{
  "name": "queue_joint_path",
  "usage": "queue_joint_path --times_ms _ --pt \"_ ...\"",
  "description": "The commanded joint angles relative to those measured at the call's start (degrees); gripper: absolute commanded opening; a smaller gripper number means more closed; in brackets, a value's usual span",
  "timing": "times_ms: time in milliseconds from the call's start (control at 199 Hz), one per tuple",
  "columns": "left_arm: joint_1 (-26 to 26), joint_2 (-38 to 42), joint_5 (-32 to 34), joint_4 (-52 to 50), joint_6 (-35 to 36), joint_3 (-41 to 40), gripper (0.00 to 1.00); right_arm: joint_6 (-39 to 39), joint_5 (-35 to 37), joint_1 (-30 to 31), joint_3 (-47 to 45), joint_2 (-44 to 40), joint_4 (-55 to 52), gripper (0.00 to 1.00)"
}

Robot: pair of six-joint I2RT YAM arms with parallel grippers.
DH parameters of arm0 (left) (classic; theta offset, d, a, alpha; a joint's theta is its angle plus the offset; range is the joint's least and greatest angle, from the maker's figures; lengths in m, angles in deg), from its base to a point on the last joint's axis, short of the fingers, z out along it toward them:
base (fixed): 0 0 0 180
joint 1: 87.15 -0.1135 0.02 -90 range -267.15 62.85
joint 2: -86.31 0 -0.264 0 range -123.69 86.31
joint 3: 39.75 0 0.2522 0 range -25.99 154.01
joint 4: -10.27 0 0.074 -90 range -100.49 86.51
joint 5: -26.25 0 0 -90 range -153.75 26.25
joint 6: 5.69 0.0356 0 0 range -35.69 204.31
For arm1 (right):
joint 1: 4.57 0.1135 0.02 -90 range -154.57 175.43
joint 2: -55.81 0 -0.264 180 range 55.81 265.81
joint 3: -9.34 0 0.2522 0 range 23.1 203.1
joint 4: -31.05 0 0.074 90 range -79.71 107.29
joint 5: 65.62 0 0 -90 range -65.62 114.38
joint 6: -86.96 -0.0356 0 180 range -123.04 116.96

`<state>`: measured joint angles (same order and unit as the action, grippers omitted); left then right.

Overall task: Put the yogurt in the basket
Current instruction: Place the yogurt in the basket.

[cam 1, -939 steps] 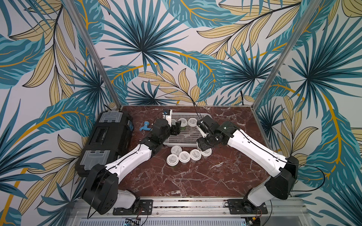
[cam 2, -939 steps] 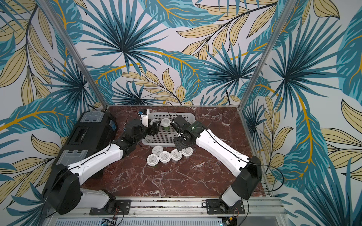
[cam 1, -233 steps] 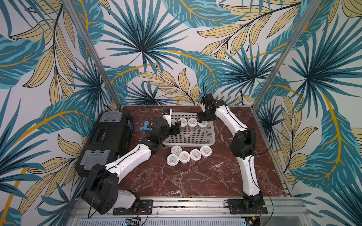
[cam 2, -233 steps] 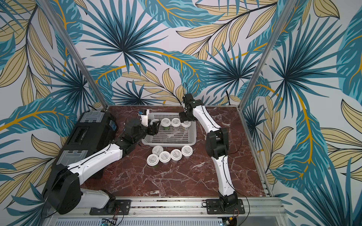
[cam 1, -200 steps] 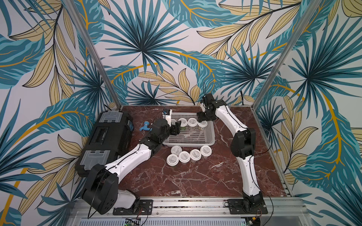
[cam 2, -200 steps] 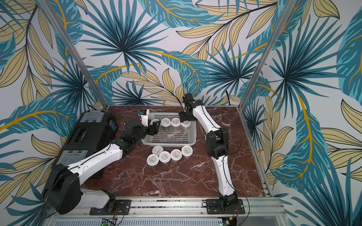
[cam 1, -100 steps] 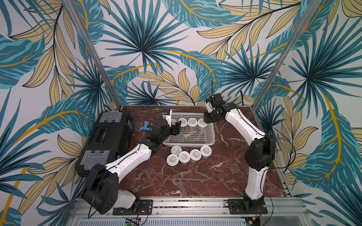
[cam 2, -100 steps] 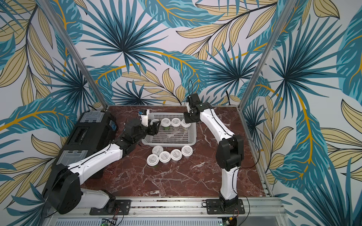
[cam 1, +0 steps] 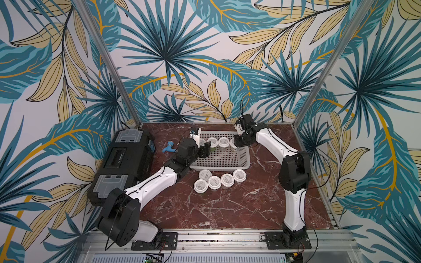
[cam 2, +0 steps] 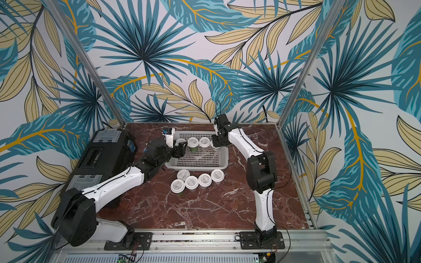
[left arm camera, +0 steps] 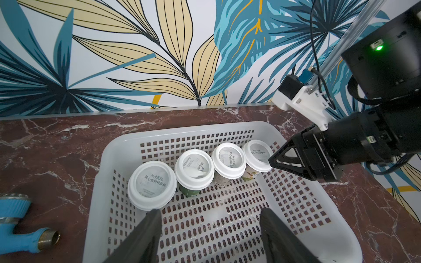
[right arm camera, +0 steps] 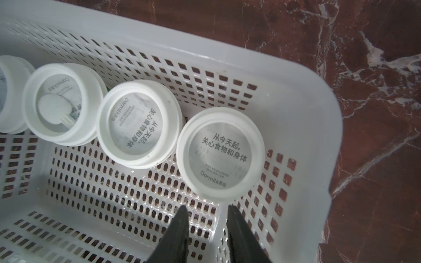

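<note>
Four of your small round yogurt cups (left arm camera: 194,169), white-lidded with grey print, stand in a row along the far wall of the pale grey-white perforated plastic basket (left arm camera: 182,129). In both top views the other five cups (cam 1: 214,182) (cam 2: 191,182) sit packed close together on the red-brown marble tabletop (cam 1: 216,209), just in front of the basket's near wall.

Your right gripper (right arm camera: 207,208) is over the basket, near the top of the end cup (right arm camera: 220,154) on its own side. Its jaws are drawn together with nothing between them, and you cannot tell whether the tips touch that cup.

Your left gripper (left arm camera: 209,213) hangs over the opposite end, with its fingers spread and empty.

A small blue fitting (cam 1: 169,149) lies between the basket and the large black toolbox (cam 1: 127,159).
</note>
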<state>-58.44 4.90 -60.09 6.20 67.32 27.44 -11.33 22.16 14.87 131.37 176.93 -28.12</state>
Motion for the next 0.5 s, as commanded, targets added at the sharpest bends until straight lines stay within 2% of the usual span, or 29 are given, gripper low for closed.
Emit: queue_joint_path --times_ms 0,498 --pt "-0.3 -0.2 -0.1 1.4 -0.1 -0.3 0.72 0.6 -0.3 0.2 0.2 0.8 0.4 0.33" --pt "-0.3 -0.1 -0.5 1.5 -0.2 -0.4 0.72 0.7 0.6 0.2 1.8 3.8 0.4 0.33"
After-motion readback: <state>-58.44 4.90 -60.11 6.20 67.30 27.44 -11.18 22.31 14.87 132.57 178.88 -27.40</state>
